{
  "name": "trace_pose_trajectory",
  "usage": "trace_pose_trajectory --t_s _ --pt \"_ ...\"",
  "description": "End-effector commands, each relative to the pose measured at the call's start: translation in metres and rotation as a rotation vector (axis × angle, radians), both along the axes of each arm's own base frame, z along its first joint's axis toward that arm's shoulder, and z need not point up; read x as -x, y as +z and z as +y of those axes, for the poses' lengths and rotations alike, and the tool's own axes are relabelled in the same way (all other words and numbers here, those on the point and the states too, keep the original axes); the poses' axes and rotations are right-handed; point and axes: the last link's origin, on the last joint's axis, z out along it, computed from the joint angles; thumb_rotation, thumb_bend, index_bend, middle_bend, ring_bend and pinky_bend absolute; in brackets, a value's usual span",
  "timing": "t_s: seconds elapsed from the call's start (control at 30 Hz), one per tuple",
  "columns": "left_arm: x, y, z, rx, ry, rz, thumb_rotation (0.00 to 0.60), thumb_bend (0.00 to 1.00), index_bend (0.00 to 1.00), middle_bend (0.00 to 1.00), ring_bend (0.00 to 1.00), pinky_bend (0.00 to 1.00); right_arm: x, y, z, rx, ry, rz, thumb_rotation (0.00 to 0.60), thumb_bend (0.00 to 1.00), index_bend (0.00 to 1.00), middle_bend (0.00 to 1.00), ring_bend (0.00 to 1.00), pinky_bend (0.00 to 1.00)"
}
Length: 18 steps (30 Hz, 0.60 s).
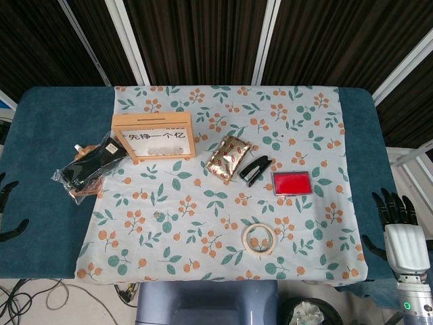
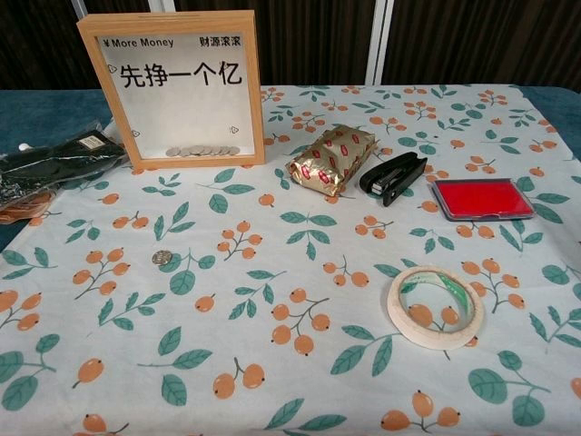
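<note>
Black right hand [image 1: 396, 220] fingers spread, holding nothing | left hand [image 1: 7, 210] the same; nearest us: tape roll [image 1: 259, 239]; coin [image 2: 162, 258]

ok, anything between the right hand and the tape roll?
Nothing visible. Only bare floral cloth lies between the right hand and the tape roll. The red ink pad sits farther back, off that line.
</note>
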Motion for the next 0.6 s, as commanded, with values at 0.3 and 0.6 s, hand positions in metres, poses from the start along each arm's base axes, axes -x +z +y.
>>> trace_pose_trajectory --t_s 0.3,0.6 --pt "-0.0021 0.0016 -0.0017 -0.009 -0.004 0.013 0.6 0.18 0.16 0.0 0.0 0.0 -0.0003 0.0023 0.0007 0.012 -0.003 -0.001 0.6 0.3 0.0 0.0 0.0 0.0" --pt "-0.0019 -0.0038 -0.0006 0.013 0.011 0.014 0.6 0.18 0.16 0.0 0.0 0.0 -0.0002 0.0035 0.0009 0.018 -0.013 -0.001 0.6 0.3 0.0 0.0 0.0 0.0"
